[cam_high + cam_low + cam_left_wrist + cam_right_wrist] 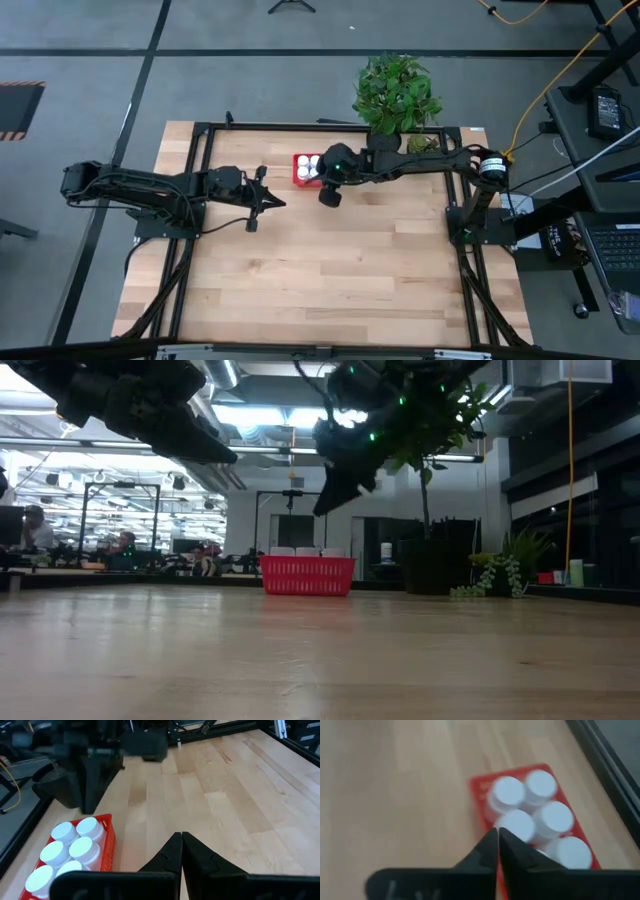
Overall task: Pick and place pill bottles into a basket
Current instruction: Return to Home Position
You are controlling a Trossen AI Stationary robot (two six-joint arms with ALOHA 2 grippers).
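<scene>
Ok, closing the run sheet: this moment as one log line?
pill bottles: six in basket | left tool: shut, empty, raised over table | right tool: shut, empty, raised near basket

The basket [108, 844] is small, bright red and rectangular, with low perforated walls. It sits flat at the far edge of the bench [330, 260], about midway between left and right. Six pill bottles [82, 849] stand upright inside it, white with white caps. They are packed close together in two rows of three, and their caps rise just above the rim.
</scene>
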